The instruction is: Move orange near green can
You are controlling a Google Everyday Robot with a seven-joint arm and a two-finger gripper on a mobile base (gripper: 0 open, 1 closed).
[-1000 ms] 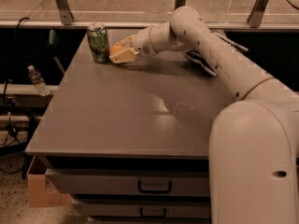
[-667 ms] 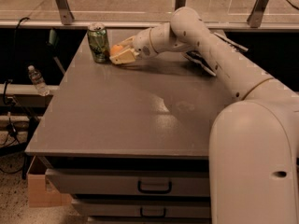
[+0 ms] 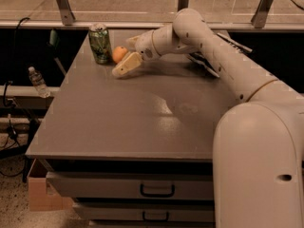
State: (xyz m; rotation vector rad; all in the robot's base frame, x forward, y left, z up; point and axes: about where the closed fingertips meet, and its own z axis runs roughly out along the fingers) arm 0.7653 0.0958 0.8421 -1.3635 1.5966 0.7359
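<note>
The green can (image 3: pixel 99 42) stands upright at the back left of the grey table (image 3: pixel 123 127). The orange (image 3: pixel 118 54) rests on the table just right of the can, close to it but apart. My gripper (image 3: pixel 125 56) reaches in from the right and is open. One pale finger (image 3: pixel 127 64) lies low in front of the orange, and the other sits behind it. The orange is at the mouth of the open fingers, not clamped.
A dark flat bag (image 3: pixel 209 63) lies at the back right under my arm. A water bottle (image 3: pixel 37 81) stands on a ledge left of the table. Drawers (image 3: pixel 156 190) sit below the front edge, with a cardboard box (image 3: pixel 40 194) on the floor.
The gripper was shut on the orange beside the can. Its fingers have spread, the orange is let go and now shows on the table.
</note>
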